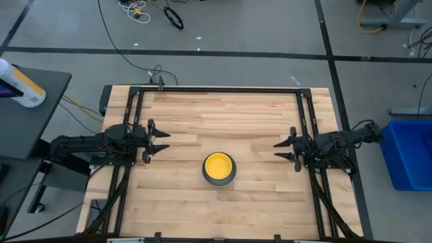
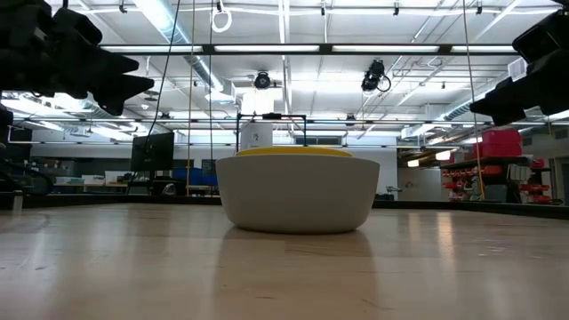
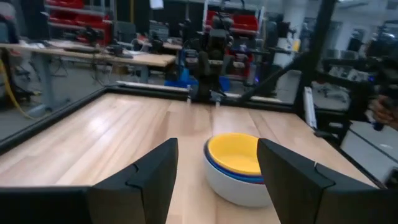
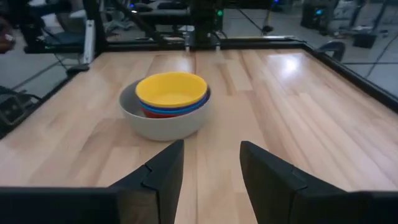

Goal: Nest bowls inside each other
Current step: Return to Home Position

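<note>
We see the yellow bowl [image 4: 171, 89] topmost inside the grey bowl [image 2: 298, 196], dark blue bowl [image 4: 194, 106] and red bowl [image 4: 160, 115] peeking between, near the table's [image 1: 202, 115] middle. Left gripper [image 1: 163, 142] hangs over the table's left side, right gripper [image 1: 277, 150] over its right side, both spread apart, empty.

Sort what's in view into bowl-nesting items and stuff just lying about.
Job: grey bowl holding the red bowl, blue bowl and, on top, the yellow bowl; left gripper and right gripper, both open, clear of the stack.
Lying about: bottle, blue bin, floor cables.
</note>
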Available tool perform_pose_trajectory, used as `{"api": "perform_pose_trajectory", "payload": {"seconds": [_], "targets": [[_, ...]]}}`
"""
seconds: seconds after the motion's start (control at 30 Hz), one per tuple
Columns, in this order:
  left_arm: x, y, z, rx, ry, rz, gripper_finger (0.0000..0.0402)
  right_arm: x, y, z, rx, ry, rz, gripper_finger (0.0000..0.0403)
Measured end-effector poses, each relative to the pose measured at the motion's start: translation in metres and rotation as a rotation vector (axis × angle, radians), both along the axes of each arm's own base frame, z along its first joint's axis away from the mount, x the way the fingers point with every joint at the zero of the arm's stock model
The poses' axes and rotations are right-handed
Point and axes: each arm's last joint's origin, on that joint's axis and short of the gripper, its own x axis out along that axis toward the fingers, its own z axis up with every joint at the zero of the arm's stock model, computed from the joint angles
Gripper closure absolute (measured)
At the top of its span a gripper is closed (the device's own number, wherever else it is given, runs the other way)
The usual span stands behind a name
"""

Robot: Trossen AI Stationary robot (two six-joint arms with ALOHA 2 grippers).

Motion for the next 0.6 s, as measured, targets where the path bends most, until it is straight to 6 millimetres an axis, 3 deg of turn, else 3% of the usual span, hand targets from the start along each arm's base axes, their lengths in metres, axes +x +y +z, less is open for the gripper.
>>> {"api": "perform_pose_trajectory", "payload": {"seconds": [0.33, 0.6], "targets": [[0.0008, 0.0008, -0.0014, 0.078, -0.011, 0.029, 0.0174, -0.0004, 0.0028, -0.0002, -0.033, -0.012, -0.011, 0.0239], [0.0007, -0.0011, -0.0008, 0.046, -0.012, -0.038, 0.0175, 0.0049, 0.0098, 0.0043, 0.040, -0.160, 0.152, 0.0236]]}}
